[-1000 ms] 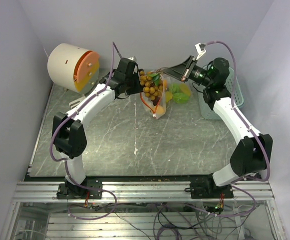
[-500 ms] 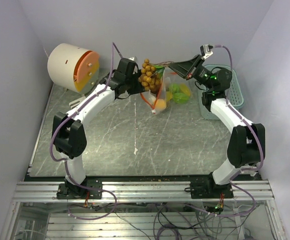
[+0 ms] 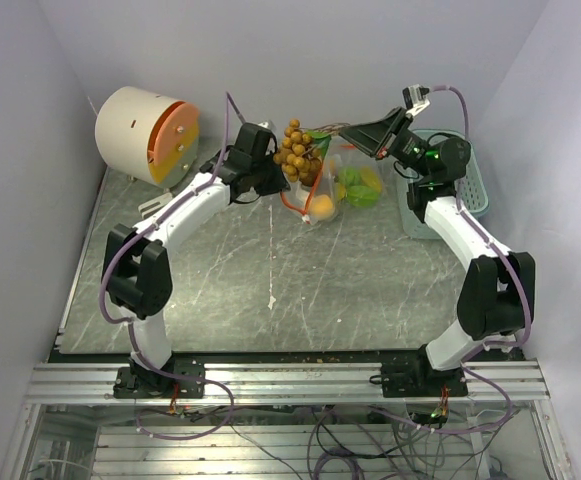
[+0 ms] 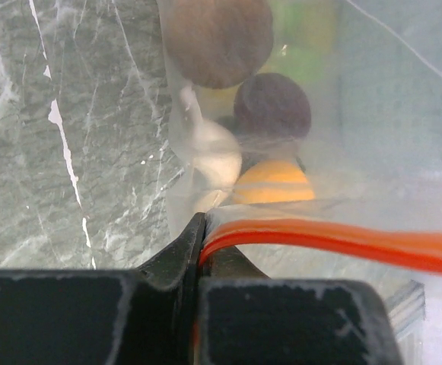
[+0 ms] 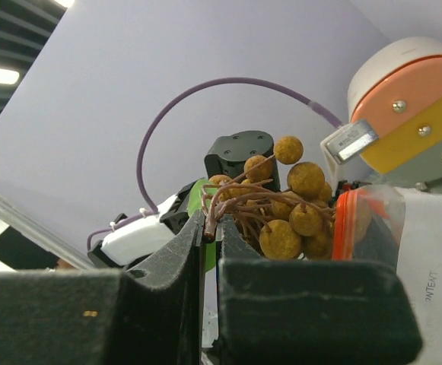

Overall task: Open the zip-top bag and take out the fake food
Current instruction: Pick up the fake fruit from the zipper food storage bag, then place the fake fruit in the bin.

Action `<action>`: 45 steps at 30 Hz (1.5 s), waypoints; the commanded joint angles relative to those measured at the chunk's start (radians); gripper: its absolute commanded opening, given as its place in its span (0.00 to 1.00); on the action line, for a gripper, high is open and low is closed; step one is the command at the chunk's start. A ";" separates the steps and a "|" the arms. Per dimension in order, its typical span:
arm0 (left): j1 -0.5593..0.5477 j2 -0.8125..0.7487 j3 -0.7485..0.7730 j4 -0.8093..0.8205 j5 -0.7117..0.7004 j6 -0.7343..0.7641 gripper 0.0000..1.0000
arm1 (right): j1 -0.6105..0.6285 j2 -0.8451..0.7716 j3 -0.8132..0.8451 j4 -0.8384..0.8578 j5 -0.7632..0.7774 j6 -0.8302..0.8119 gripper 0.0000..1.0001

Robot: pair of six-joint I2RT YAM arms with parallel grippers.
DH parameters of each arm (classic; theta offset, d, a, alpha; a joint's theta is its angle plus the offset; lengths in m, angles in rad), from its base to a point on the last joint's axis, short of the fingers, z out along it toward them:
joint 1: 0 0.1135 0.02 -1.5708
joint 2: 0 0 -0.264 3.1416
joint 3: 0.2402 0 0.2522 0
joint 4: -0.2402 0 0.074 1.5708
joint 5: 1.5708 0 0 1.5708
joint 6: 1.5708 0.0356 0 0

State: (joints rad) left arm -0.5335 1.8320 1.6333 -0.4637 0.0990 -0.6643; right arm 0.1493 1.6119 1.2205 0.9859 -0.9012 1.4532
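- The zip-top bag hangs at the back of the table, held by my left gripper only, mouth up and clear plastic sagging below. I cannot tell whether its bottom touches the marble.
- Its red-orange zip strip runs in from the right of the left wrist view, straight into my left gripper. Both fingers there are pressed together on the end of that strip.
- Some of the fake food sits low in the bag. Through the plastic I see an orange ball, a pale lump beside it and 2 brown round lumps above.
- A cluster of tan-yellow balls on thin brown stems stands up at the bag's mouth, mostly above the strip.
- My right gripper is pinched tight on one of those brown stems, with the cluster just beyond the fingertips.
- In the top view, green and yellow pieces show just right of the bag, under my right gripper. I cannot tell whether they lie inside the plastic or on the table behind it.
- Further out, a pale teal basket stands at the right, beside my right arm.
- A cream drum with an orange face sits in the back left corner, well apart from the bag.
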 commanded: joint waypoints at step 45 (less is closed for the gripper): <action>0.104 -0.092 -0.109 0.084 0.093 -0.061 0.07 | -0.177 -0.051 0.152 -0.534 0.035 -0.448 0.00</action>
State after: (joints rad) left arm -0.4397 1.7817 1.5356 -0.3721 0.2131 -0.7444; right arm 0.0616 1.6028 1.3651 0.5510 -1.0260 1.0592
